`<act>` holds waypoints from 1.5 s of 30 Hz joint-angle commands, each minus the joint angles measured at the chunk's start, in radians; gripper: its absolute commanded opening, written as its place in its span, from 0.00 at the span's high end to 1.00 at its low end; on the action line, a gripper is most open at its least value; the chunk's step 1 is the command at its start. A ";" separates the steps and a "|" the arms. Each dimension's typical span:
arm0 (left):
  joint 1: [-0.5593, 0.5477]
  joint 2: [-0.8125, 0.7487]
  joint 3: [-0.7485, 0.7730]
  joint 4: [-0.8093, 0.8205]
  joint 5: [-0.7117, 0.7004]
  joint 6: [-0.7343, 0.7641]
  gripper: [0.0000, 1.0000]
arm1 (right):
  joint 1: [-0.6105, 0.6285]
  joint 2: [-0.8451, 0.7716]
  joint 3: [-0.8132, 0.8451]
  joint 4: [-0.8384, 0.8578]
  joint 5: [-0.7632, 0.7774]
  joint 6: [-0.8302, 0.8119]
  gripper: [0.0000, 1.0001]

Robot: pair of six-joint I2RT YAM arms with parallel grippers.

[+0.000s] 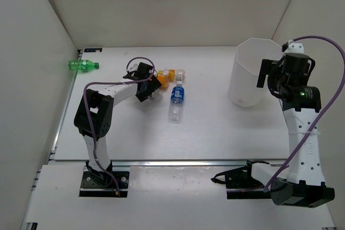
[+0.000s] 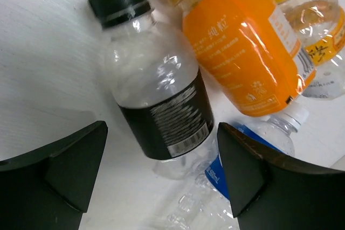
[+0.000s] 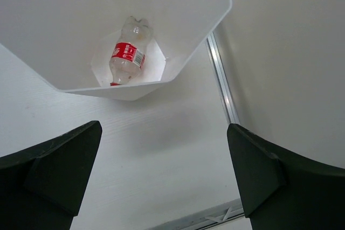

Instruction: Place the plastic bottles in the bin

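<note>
My left gripper [image 2: 161,171] is open over a cluster of bottles lying on the table. The base of a clear bottle with a black label and cap [image 2: 156,90] lies between its fingers. An orange bottle [image 2: 242,47], a yellow-capped one [image 2: 318,30] and a blue-label bottle [image 2: 253,149] lie beside it. In the top view the left gripper [image 1: 146,89] covers the black-label bottle; the orange bottles [image 1: 171,75] and blue-label bottle [image 1: 176,102] show. A green bottle [image 1: 82,65] lies far left. My right gripper [image 3: 161,176] is open and empty beside the white bin [image 3: 188,25], which holds a red-label bottle [image 3: 126,57].
The bin [image 1: 248,74] stands at the back right of the table, with the right gripper [image 1: 271,76] close to its right side. White walls enclose the table on the left, back and right. A metal rail [image 3: 221,79] runs along the right wall.
</note>
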 commanded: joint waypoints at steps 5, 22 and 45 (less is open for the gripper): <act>0.023 0.021 -0.028 0.028 -0.022 0.007 0.20 | -0.020 -0.063 -0.056 0.012 -0.003 0.012 0.01; -0.219 -0.227 0.372 0.076 0.114 0.386 0.59 | 0.033 -0.404 -0.463 -0.025 -0.313 0.041 0.01; -0.404 0.058 0.862 0.163 0.506 0.501 0.77 | 0.207 -0.214 -0.078 0.245 -0.447 0.101 0.01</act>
